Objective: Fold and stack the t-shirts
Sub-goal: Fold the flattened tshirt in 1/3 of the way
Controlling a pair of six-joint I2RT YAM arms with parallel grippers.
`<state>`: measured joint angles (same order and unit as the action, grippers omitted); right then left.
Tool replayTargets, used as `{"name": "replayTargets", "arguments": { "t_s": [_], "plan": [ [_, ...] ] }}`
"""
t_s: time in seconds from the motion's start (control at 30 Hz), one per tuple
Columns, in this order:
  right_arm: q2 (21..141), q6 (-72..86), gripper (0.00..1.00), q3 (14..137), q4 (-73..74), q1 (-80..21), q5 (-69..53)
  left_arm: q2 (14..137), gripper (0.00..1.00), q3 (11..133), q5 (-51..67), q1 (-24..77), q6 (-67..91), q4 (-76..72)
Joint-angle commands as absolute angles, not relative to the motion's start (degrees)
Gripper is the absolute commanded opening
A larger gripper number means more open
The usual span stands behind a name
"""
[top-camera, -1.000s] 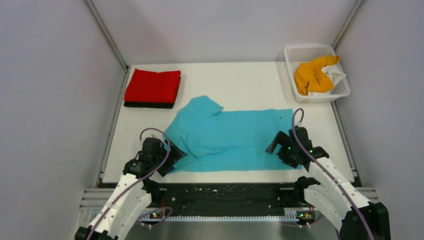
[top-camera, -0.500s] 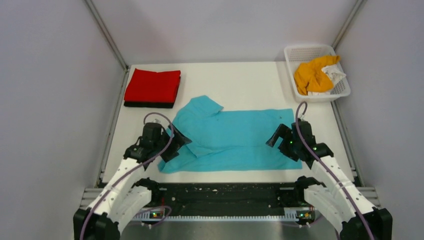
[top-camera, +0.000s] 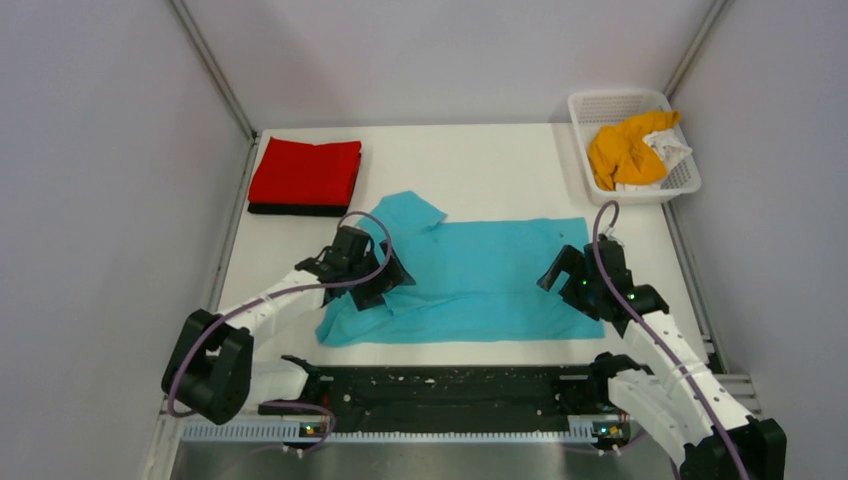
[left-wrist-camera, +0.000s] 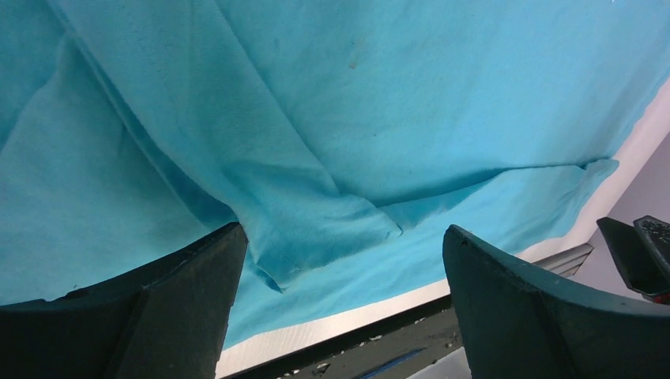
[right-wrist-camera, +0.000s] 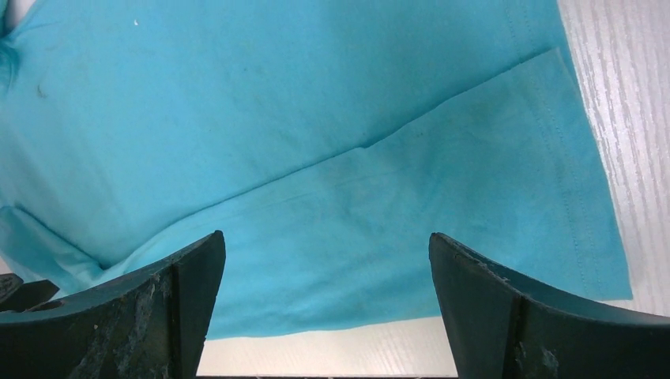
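The limp, light turquoise t-shirt (top-camera: 480,280) lies spread on the bench (top-camera: 480,160), seemingly doubled along its near edge, best pinched there; left pincer (left-wrist-camera: 344,230) and right pincer (right-wrist-camera: 325,237) gape wide, empty.

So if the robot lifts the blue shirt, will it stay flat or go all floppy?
Probably floppy: the turquoise shirt creases and folds over itself near the left end effector. Likely light, since it lies thin on the table. Pushed, it would probably bunch up, not roll.
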<state>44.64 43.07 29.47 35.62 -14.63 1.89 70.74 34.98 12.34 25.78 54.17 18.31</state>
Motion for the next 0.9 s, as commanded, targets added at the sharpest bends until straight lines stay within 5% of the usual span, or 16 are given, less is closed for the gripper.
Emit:
{"name": "replayTargets", "arguments": {
  "t_s": [0.0, 0.23, 0.87],
  "plan": [
    [44.2, 42.0, 0.99, 33.3, 37.4, -15.3, 4.6, 73.2, 0.99, 38.1, 12.3, 26.6, 51.9, 16.4],
    [43.4, 41.8, 0.99, 32.9, 38.7, -15.2, 5.5, 68.8, 0.99, 36.6, 10.9, 27.3, 50.5, 25.1],
    [42.1, 41.6, 0.99, 32.4, 40.5, -15.3, 6.8, 74.7, 0.99, 36.3, 9.2, 27.4, 52.0, 17.6]
  ]
}}
